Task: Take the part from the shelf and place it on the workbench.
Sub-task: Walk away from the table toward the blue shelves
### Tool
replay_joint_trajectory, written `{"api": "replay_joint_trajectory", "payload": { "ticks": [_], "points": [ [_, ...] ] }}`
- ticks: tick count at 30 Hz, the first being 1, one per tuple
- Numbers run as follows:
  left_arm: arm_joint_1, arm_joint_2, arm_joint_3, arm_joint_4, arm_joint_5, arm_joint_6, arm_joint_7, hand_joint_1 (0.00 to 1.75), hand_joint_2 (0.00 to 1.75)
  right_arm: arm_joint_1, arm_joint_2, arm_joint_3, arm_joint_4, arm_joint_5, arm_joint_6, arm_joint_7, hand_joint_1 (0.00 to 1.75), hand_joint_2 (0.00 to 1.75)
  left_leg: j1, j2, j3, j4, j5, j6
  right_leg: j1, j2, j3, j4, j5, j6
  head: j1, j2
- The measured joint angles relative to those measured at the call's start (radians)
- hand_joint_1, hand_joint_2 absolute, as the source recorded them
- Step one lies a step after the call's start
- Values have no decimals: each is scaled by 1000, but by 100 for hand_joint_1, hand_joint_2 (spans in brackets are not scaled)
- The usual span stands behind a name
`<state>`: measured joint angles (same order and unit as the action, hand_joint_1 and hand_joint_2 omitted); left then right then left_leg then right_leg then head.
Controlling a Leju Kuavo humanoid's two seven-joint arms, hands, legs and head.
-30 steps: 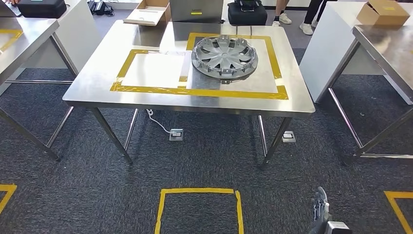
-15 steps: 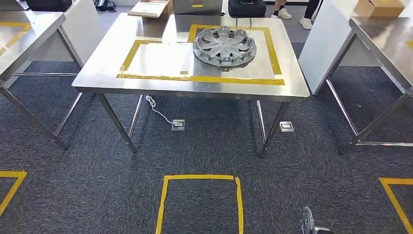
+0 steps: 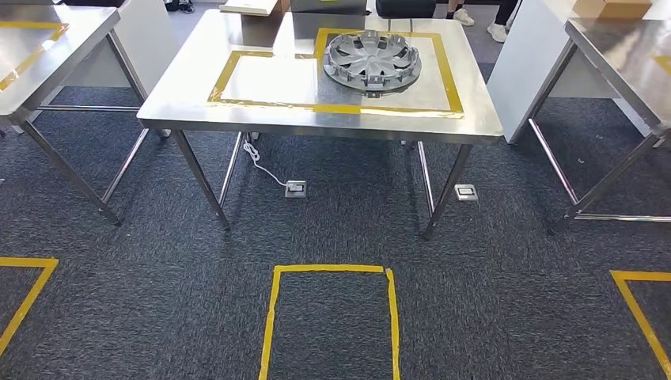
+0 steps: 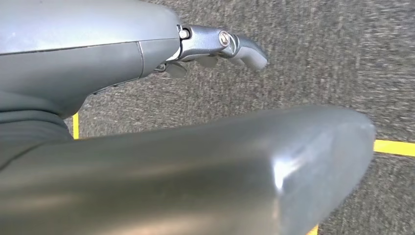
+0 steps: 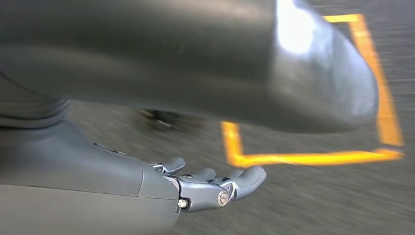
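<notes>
A grey wheel cover (image 3: pixel 372 59) lies flat on the steel workbench (image 3: pixel 316 123), inside the right-hand yellow tape frame. The smaller taped frame (image 3: pixel 265 79) beside it holds nothing. The bench stands some way ahead of me across dark carpet. My left hand (image 4: pixel 98 63) hangs over the carpet; its thumb and fingers (image 4: pixel 220 44) are apart and nothing is in it. My right hand (image 5: pixel 122 181) hangs the same way, with its fingers (image 5: pixel 215 186) stretched out and holding nothing.
Steel tables stand at the left (image 3: pixel 47 47) and right (image 3: pixel 625 55). A yellow taped square (image 3: pixel 332 273) marks the floor in front of me. Under the bench are two floor sockets (image 3: pixel 295 188) and a white cable (image 3: pixel 261 162). A person's shoes (image 3: pixel 498 30) show behind the bench.
The whole picture has shifted: the bench now sits higher and farther off, so the camera has moved back. My right hand has dropped out of the head view's lower right.
</notes>
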<state>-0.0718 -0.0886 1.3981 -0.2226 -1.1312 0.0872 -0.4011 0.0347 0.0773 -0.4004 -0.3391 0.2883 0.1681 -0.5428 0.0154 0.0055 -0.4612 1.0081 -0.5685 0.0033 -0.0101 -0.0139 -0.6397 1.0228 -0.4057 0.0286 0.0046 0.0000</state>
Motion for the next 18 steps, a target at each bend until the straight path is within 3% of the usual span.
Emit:
{"api": "replay_joint_trajectory", "payload": {
  "ticks": [2, 4, 5, 6, 7, 9, 11, 12, 15, 18],
  "points": [
    [0, -1, 0, 0, 0, -3, 4, 0, 0, -4, -5, -7, 37, -4, 4, 24, 0, 0, 1, 2, -14, 0, 16, 15, -3, 3, -24, 60, -49, 10, 3, 0],
    [1, -1, 0, 1, 1, -3, 10, 0, 87, -10, -8, -12, 64, -7, 6, 52, 0, 0, -1, 3, -31, 1, 30, 22, -4, 5, -67, 186, -136, 15, 7, 0],
    [1, -1, 0, 1, 2, -3, 16, 0, 131, -13, -9, -15, 76, -9, 9, 79, 0, 0, -3, 4, -40, 1, 35, 23, -4, 5, -82, 241, -166, 16, 8, 0],
    [1, -1, 0, 1, 3, -3, 24, 0, 175, -16, -11, -19, 86, -11, 11, 115, 0, 44, -5, 4, -46, 2, 40, 23, -3, 6, -81, 266, -178, 15, 9, 0],
    [1, -1, 0, 1, 5, -4, 30, 0, 175, -18, -12, -22, 95, -12, 13, 153, 0, 87, -6, 4, -51, 3, 44, 23, -2, 6, -60, 252, -170, 11, 9, 0],
    [1, -2, 0, 2, 6, -5, 36, 0, 175, -19, -14, -29, 106, -11, 14, 213, 0, 175, -8, 3, -53, 3, 48, 21, 6, 6, 25, 134, -120, -6, 10, 0],
    [0, -5, 0, 4, 8, -10, 37, 0, 175, -23, -17, -35, 113, -9, 14, 254, 0, 175, -10, 4, -56, 5, 52, 14, 16, 5, 94, 17, -91, -26, 10, 0],
    [-1, -6, 0, 5, 9, -14, 38, 0, 175, -24, -18, -38, 117, -10, 16, 271, 0, 175, -11, 6, -59, 7, 53, 11, 20, 4, 107, -12, -88, -30, 9, 0],
    [-3, -7, 0, 6, 12, -25, 40, 0, 175, -22, -21, -44, 126, -10, 14, 309, 0, 175, -10, 7, -63, 9, 54, 5, 21, 3, 106, -23, -86, -22, 9, 0],
    [-3, -9, 0, 9, 12, -30, 40, 0, 175, -23, -23, -46, 131, -10, 14, 317, 0, 175, -8, 7, -62, 5, 58, -1, 23, 3, 104, -21, -86, -26, 9, 0]
  ]
}}
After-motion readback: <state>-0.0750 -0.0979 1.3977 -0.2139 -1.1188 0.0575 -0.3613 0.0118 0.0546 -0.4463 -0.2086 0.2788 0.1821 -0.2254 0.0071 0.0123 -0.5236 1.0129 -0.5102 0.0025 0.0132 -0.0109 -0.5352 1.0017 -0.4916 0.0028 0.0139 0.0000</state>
